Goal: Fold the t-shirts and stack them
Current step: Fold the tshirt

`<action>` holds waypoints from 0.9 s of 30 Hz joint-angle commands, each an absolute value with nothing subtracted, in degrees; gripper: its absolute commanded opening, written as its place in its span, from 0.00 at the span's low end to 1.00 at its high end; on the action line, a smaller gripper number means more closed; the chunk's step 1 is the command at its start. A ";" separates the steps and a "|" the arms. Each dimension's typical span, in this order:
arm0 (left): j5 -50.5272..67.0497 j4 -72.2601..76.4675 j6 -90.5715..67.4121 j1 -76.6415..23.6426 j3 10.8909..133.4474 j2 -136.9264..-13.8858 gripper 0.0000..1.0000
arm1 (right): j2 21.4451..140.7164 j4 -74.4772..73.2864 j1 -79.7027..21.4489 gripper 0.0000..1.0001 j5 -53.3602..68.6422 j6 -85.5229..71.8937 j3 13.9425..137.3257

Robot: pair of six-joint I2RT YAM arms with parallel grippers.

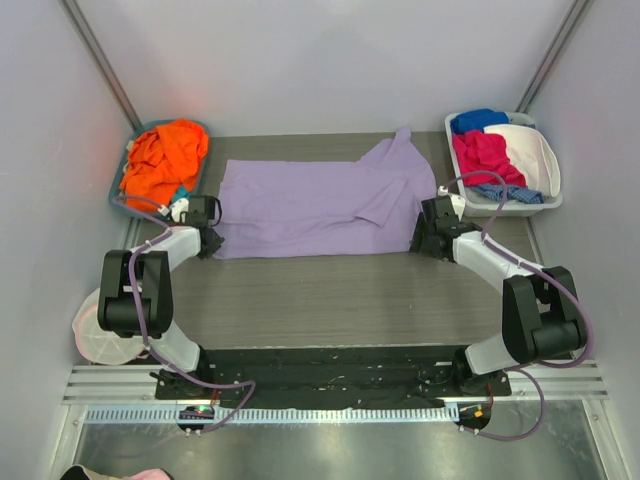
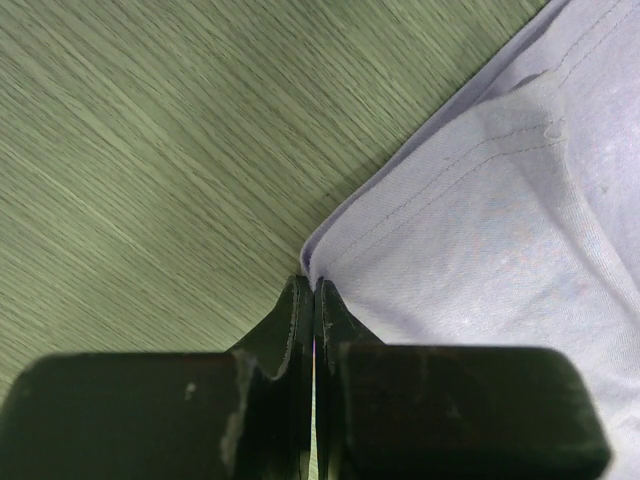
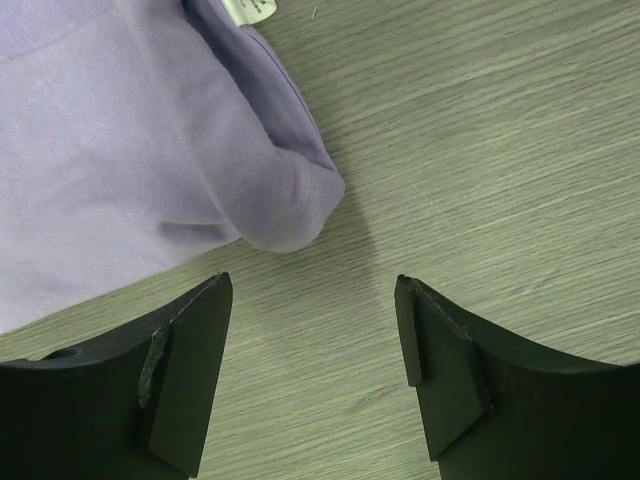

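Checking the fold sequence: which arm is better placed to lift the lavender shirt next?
Left. The left tool is shut on the lavender shirt's corner; the right tool stands open, short of the sleeve, gripping nothing.

A grey wood-grain table point(image 1: 330, 300) filled a pale-walled enclosure point(image 1: 320, 60). A grey-blue basket point(image 1: 114, 192) stood at its far left corner and a white bin point(image 1: 505, 209) at its far right, well apart. A round white pouch with a pink rim point(image 1: 95, 338) lay at the near left edge. Aluminium rails point(image 1: 100, 385) ran along the front, with a scrap of pink cloth point(image 1: 110, 472) below them
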State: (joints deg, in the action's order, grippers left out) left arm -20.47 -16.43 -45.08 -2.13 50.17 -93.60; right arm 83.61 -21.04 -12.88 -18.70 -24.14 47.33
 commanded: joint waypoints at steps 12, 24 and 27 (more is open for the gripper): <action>-23.38 -17.58 -45.18 -2.02 50.54 -92.46 0.00 | 88.77 -18.46 -12.92 0.45 -22.50 -22.94 53.08; -25.92 -20.47 -45.26 -1.93 50.36 -90.97 0.00 | 90.27 -17.75 -12.75 0.01 -26.28 -22.76 52.91; -26.80 -21.70 -45.35 -1.76 49.84 -89.21 0.00 | 88.60 -19.24 -12.48 0.01 -28.82 -23.11 52.38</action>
